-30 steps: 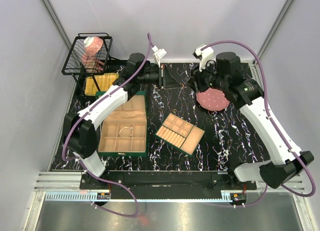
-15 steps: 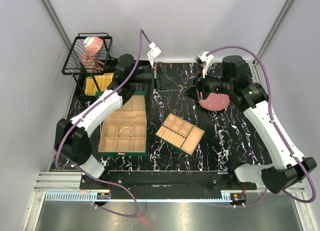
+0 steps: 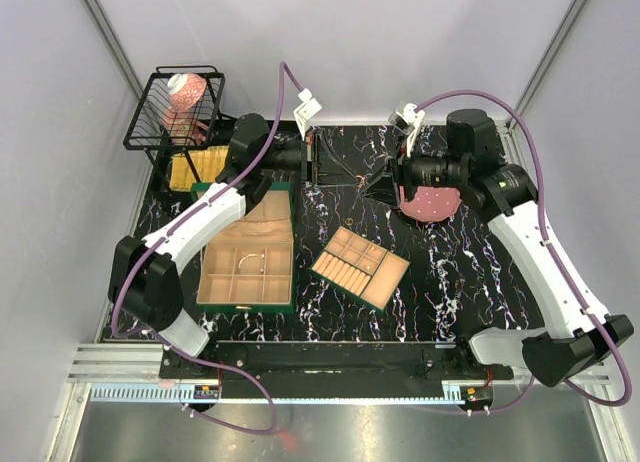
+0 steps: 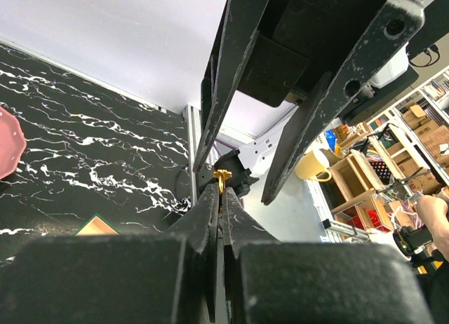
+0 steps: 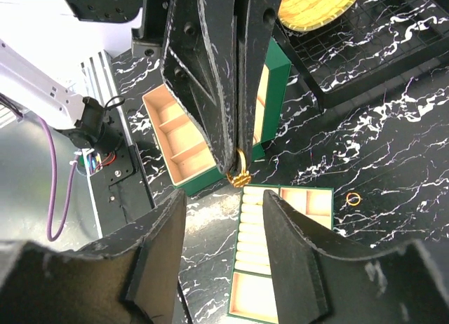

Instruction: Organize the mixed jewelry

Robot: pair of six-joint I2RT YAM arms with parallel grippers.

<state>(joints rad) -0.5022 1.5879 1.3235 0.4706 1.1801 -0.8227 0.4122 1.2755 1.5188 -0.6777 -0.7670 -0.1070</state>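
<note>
Left claw point(image 4: 219, 191) clenched flat, pinching a small gold piece point(image 4: 222, 175) at the very tips. The piece stands just proud of them, held in the air over the back of the table point(image 3: 450, 282), between my two arms.

Changed in the last second: my right claw point(image 5: 224, 194) has swung level to face the left one tip to tip. Its jaws have spread wider. They now stand released on either side of the left tips, gripping nothing. As far as I can tell, they are clear of the piece.

Reading: a hand-over is set up, left to right. The piece is not yet sorted. The green box point(image 3: 247, 267) and the loose compartment tray point(image 3: 360, 267) lie well below. One gold ring point(image 5: 353, 198) lies on the table just beside the tray, still to be placed.

Caution: very little metal is exposed. Right should close on it before left lets go, or it drops.
</note>
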